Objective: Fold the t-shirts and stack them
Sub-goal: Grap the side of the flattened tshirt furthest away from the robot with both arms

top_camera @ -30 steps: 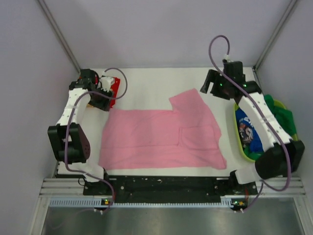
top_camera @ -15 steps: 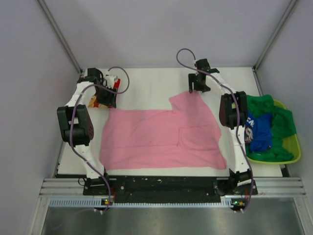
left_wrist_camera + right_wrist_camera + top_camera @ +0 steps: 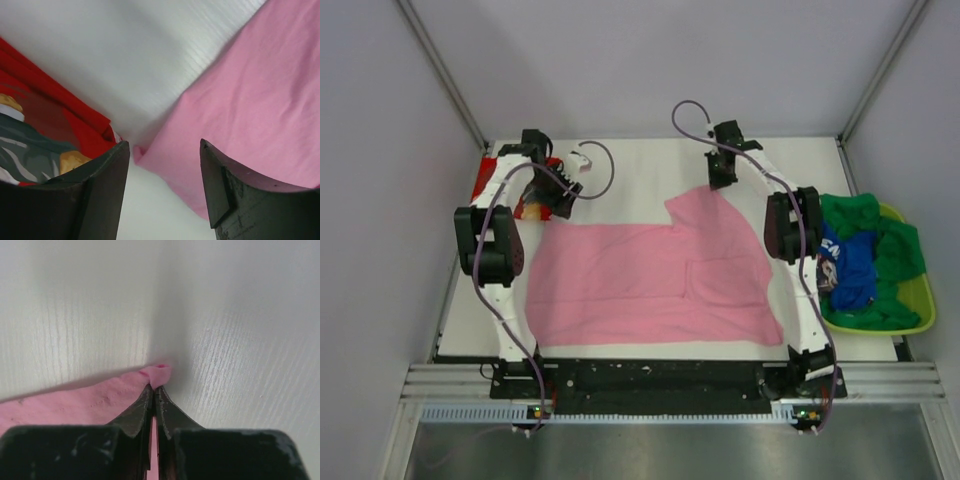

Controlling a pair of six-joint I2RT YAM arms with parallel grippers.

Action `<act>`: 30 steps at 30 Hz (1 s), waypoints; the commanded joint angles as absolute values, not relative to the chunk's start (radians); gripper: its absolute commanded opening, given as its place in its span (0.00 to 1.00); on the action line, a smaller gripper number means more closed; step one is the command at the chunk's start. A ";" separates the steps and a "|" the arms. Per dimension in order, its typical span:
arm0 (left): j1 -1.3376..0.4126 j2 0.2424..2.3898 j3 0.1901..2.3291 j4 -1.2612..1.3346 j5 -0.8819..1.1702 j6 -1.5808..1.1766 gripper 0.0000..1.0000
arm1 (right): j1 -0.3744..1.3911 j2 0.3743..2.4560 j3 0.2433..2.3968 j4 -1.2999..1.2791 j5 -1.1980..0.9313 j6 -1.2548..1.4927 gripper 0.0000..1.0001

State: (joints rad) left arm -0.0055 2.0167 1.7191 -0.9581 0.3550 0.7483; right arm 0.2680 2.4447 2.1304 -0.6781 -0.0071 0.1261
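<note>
1. Out on the left, the red t-shirt (image 3: 45, 115) lies bunched just to the left of the left end effector (image 3: 162, 147). Its edge almost meets the pink corner.
2. The left end effector stands wide and empty. The far-left corner of the pink t-shirt (image 3: 650, 280) sits between its fingers, closer to the left one.
3. The good move here, I'd say, is straight down onto the counter (image 3: 630, 165), closing on pink cloth only. The red fold is right beside the left finger and could get caught, so a nudge to the right looks wise.
4. In the middle, the pink t-shirt spreads mostly flat from one end effector to the other, with a doubled patch nearer the right one.
5. The right end effector (image 3: 154, 390) is pinched tight on the shirt's far sleeve tip, and a small pink nub pokes out past the fingertips. That's a thin bite, so a gentle lift in step with the left side should stop it slipping.
6. Well to the right of that end effector, the tray (image 3: 926, 296) holds the green t-shirt (image 3: 890, 250) and the blue t-shirt (image 3: 850, 265), not yet folded.
</note>
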 commanded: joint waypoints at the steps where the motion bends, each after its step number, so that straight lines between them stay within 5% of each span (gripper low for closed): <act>1: 0.005 2.140 1.891 -1.092 0.316 0.908 0.63 | 0.293 2.407 2.129 -0.698 -0.028 0.107 0.00; 8: -0.041 2.259 1.977 -1.189 0.273 1.011 0.63 | 0.291 2.246 2.063 -0.696 -0.077 0.100 0.00; 14: -0.048 2.269 1.934 -1.203 0.264 1.028 0.50 | 0.291 2.114 1.965 -0.696 -0.066 0.101 0.00; 19: -0.048 2.263 1.902 -1.150 0.173 0.986 0.28 | 0.291 2.002 1.867 -0.692 -0.064 0.112 0.00; 22: -0.048 2.234 1.885 -1.146 0.178 0.983 0.00 | 0.293 1.927 1.792 -0.692 -0.060 0.114 0.00; 30: -0.052 1.972 1.679 -1.068 0.201 0.968 0.00 | 0.293 1.688 1.547 -0.695 -0.074 0.133 0.00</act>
